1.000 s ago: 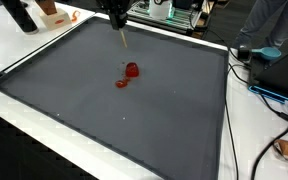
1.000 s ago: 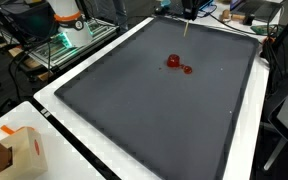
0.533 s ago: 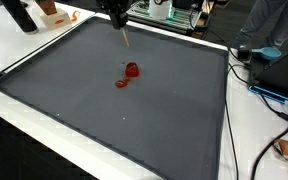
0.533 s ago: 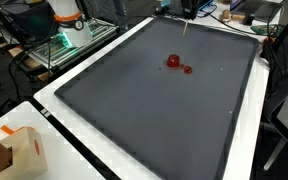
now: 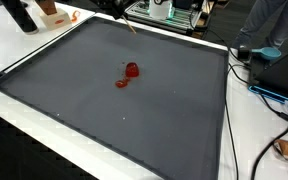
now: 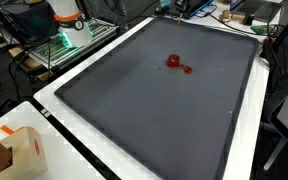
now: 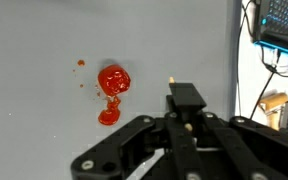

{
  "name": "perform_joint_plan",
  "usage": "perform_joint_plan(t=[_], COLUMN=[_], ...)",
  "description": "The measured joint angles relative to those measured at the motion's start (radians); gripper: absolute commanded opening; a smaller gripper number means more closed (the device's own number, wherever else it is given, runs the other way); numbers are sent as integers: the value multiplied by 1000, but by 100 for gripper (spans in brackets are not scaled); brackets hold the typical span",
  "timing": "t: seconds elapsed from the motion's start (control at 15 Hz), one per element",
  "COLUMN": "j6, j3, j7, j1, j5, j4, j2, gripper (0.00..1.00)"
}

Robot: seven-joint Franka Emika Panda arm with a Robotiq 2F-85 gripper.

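Nearest to us in the wrist view are the jaws, closed on a thin pale stick [image 7: 170,80] whose tip pokes out just past them. Left of the tip, on the grey mat [image 7: 34,100], sits a red blob [image 7: 113,80]. A red smear [image 7: 108,114] touches its near side, and a few small red specks [image 7: 81,63] lie just beside it. The stick is apart from all of these.

In an exterior view a cardboard box [image 6: 12,150] stands at the near corner, off the mat. The mat covers most of the white counter [image 6: 86,132]. The blob lies around the mat's middle, a little toward the far half, with the smear just beside it. At the mat's far edge in an exterior view [image 5: 131,27] we see the stick hanging tilted from the jaws, which the top of the picture mostly cuts off. It is well apart from the blob. Beyond that edge stands lab gear [image 5: 174,12].
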Motion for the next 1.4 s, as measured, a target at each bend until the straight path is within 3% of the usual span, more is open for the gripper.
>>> perform_joint_plan(t=[0.27,0.67,1.07,1.4], j6=[-105,-112,-76,27], j3=[0,2,7,22], j7=[-154,-261,-276,-276], j1=[-69,-119,-119,-112], j5=[121,259,280,300], j4=[69,118,134,128], j2=[93,214,298,341], gripper=[3,3,3,3])
